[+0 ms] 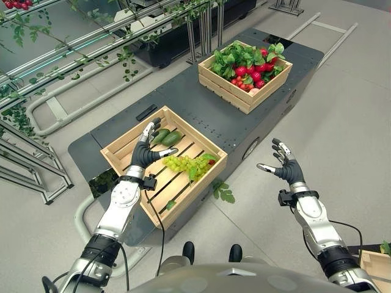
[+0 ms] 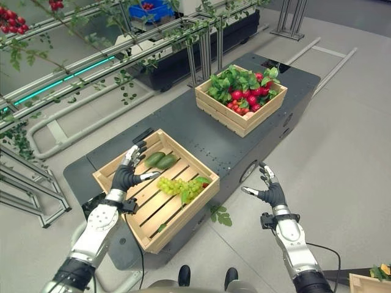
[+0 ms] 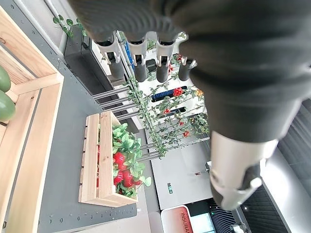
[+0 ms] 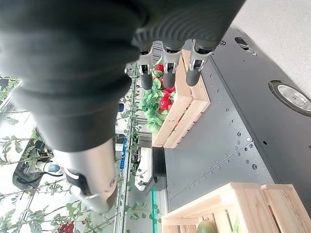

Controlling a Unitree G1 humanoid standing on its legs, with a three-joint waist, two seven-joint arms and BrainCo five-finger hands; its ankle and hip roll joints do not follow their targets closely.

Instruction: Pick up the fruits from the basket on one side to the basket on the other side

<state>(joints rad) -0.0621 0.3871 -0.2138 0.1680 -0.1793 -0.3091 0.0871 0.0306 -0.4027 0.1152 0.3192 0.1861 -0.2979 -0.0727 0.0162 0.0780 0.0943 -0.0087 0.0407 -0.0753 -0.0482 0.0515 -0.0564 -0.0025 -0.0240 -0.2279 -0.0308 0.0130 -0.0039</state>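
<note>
Green grapes, a soft loose bunch, lie beside two dark green avocados in the near slatted wooden crate on the dark bench. Left hand hovers over them, fingers spread, holding nothing; right hand likewise open. Avocados look firm, graspable across the middle; grapes bruise easily, so cradle them from beneath.

left robot hand hovers above the near crate, fingers spread; right robot hand open beside the worktop.

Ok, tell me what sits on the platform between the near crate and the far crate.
Between the near crate and the far crate, the dark platform is bare in the left eye view; a small black object lies off to the side, by the platform's edge.
</note>
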